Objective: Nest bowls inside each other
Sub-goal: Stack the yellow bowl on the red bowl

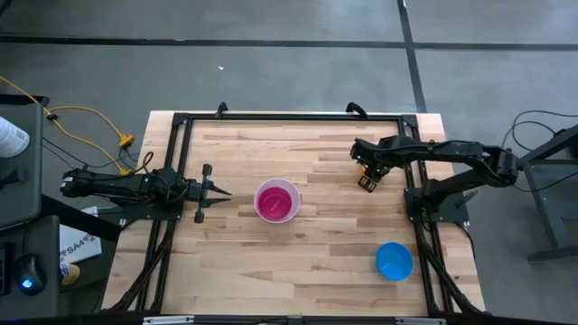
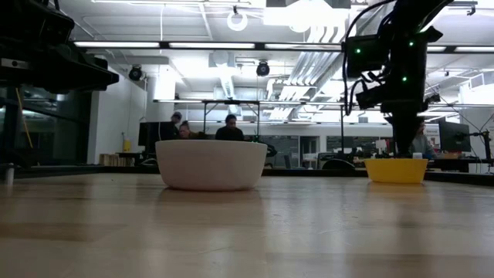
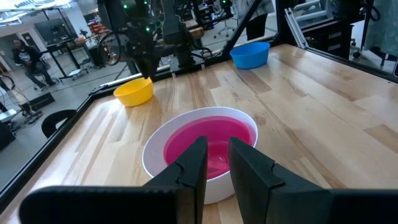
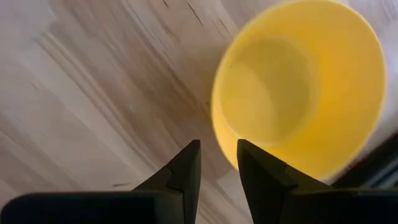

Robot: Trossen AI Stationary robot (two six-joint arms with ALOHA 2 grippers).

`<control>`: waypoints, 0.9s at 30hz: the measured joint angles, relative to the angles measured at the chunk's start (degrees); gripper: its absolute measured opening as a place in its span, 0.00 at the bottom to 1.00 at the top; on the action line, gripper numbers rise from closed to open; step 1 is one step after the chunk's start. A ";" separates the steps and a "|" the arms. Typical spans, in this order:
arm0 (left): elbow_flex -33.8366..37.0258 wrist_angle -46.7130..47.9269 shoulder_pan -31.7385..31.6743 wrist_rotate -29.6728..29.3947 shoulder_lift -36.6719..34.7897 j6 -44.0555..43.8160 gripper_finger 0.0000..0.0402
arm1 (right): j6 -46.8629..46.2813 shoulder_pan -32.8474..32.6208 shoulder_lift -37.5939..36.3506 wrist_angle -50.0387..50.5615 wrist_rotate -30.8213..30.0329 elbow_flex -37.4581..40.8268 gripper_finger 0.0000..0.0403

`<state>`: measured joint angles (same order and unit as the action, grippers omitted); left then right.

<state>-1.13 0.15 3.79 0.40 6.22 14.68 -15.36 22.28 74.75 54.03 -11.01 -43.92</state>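
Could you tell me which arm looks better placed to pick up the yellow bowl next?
The right arm, probably. Its right gripper hangs directly above the yellow bowl, fingers slightly apart at the rim. The left gripper waits beside the white bowl holding the pink one, well away.

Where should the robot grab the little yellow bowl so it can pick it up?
Probably by its rim. The yellow bowl sits upright and open on the table, with thin sloping walls. The right hand hangs above it, fingers apart, so coming straight down with one finger inside and one outside the near wall looks easiest.
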 joint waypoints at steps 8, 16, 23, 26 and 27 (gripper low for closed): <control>-0.01 -0.01 -0.02 0.00 0.02 0.01 0.16 | -1.03 -0.02 2.50 -2.44 0.49 0.00 0.24; 0.00 -0.01 0.00 0.02 0.00 0.01 0.16 | 1.96 0.00 2.61 -2.42 -1.00 0.00 0.24; -0.02 -0.01 -0.02 0.00 0.01 0.01 0.16 | 3.17 0.00 2.61 -1.84 -0.62 0.00 0.24; -0.02 0.00 -0.02 0.00 0.00 0.01 0.16 | 3.39 0.00 2.61 -1.32 -0.60 0.00 0.24; -0.02 -0.01 -0.02 0.02 0.02 0.02 0.16 | 3.54 0.00 2.61 -1.17 -0.60 0.00 0.24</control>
<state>-1.15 0.14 3.77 0.42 6.24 14.70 -11.81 22.28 77.36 52.86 -11.62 -43.92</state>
